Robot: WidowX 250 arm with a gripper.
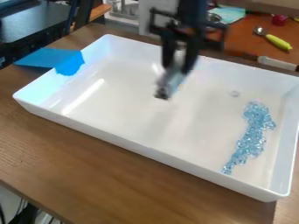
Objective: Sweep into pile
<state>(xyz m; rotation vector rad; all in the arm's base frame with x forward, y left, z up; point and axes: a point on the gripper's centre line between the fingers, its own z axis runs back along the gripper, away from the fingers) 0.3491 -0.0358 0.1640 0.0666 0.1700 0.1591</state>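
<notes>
The black gripper [179, 65] hangs down over the upper middle of the white tray [140, 148], its fingers closed around a slim grey tool [168, 83] with a dark lower tip. The tool points down and slightly left, above the tray's floor; whether it touches the floor I cannot tell. Small clear-blue beads [252, 138] lie in a long, uneven band on the tray's right side, well to the right of the gripper. The band runs from the upper right down toward the front wall.
High white walls ring the tray. Blue tape [69, 63] covers part of its left rim. A round mark [234, 93] shows on the tray floor above the beads. Behind the tray lie a yellow-green handled utensil [278, 42] and a white-handled item [276, 63].
</notes>
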